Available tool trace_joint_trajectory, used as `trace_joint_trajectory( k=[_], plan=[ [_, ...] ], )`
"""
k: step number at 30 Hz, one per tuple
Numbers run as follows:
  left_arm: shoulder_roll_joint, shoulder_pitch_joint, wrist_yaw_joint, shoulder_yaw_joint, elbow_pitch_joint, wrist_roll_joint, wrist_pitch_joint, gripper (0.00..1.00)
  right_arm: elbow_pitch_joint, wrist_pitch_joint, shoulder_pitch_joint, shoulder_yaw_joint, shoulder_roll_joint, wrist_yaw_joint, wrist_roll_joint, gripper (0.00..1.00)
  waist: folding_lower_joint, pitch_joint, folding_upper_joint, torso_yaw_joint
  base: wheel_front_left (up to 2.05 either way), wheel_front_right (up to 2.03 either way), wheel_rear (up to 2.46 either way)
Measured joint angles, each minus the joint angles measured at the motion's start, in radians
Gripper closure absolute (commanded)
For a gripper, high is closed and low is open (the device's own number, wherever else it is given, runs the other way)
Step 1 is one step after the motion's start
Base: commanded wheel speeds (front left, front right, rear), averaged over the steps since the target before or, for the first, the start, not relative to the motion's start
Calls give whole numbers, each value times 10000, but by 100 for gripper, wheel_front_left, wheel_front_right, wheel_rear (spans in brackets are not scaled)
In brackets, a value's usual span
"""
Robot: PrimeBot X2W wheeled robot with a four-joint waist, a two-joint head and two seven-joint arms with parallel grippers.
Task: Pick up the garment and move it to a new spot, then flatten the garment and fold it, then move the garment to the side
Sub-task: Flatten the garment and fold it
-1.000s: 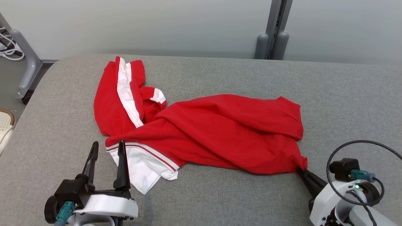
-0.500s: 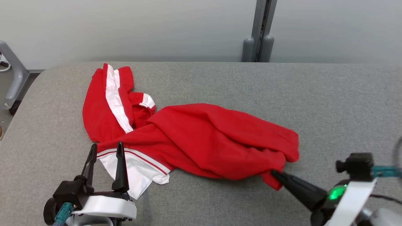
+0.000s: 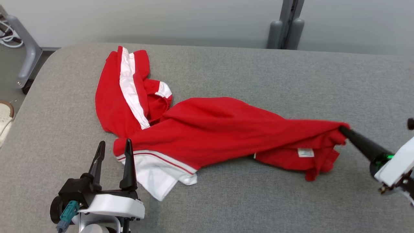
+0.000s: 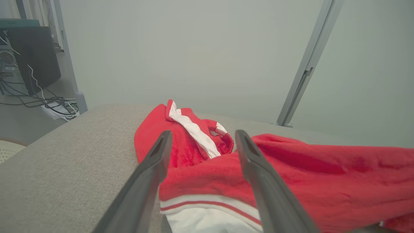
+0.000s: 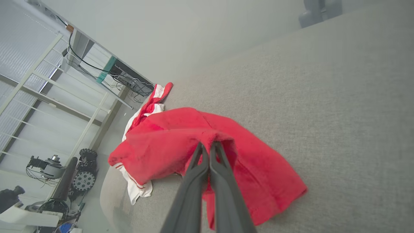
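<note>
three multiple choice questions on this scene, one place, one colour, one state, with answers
1. Where does the red and white fabric garment lie? A) on the grey padded table B) on the floor C) in a basket
2. What colour is its broad stripe? A) blue B) white C) yellow
3. The right claw is A) open B) shut on nothing C) shut on the garment
1A: cloth spreads over the tabletop. 2B: a white band crosses the red. 3C: it pinches a red edge.

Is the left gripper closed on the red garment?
No, the left gripper stands open, jaws wide apart, pinching nothing of the garment.
</note>
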Motion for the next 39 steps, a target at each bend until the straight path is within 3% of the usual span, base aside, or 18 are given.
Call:
trace_joint_trajectory(
  k=[11,12,13,14,17,27,30,36,39],
  plan=[
    [-48,-223,-29,-56,305,-46,2,0,3685,901,-1806,673,920,-2,-268,100,0,163,0,155,0,0,0],
    [-46,-223,-29,-59,326,-59,2,0,3718,926,-1805,715,982,-4,-201,55,0,137,0,154,0,0,0],
    [-50,-221,-29,-59,341,-73,2,0,3643,936,-1782,711,1045,-4,-61,55,-1,107,0,150,0,0,0],
    [-52,-214,-29,-52,355,-75,0,0,3532,945,-1740,688,1118,-4,138,0,0,72,0,139,0,0,0],
    [-46,-162,-27,6,412,-79,2,0,3072,903,-1374,756,1078,-2,251,0,0,-54,0,49,0,0,0],
    [-54,1,-98,17,500,-82,0,0,1630,-982,-82,834,660,-2,-280,0,0,-327,0,-520,0,0,0],
    [-59,35,-102,19,527,-82,2,0,1212,-2205,426,646,610,-4,-502,0,0,-378,0,-648,0,0,0],
    [-58,78,-182,36,581,-17,0,0,1164,-3321,1192,52,803,-4,-2125,0,0,-446,0,-739,0,0,0],
    [-56,176,-192,82,614,12,0,0,1296,-3348,1626,-968,1402,-2,-3465,0,0,-511,0,-786,0,0,0]
  ],
)
